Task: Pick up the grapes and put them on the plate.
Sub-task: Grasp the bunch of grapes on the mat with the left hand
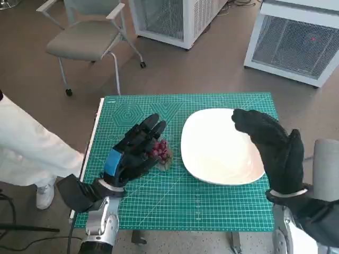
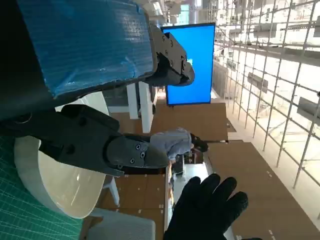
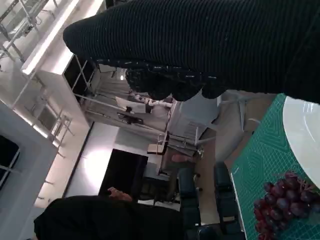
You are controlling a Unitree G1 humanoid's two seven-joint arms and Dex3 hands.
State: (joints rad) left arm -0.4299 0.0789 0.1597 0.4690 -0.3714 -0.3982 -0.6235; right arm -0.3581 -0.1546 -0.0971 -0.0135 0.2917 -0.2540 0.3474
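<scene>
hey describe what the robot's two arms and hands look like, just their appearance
The left hand is black and mechanical, with a strip of blue tape across its back, on a pale silvery forearm with a black wrist section. The right hand wears a black knitted glove ending at a pale cuff, above another pale forearm.

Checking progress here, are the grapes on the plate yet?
No, the grapes lie on the green mat beside the plate, under the left hand.
</scene>
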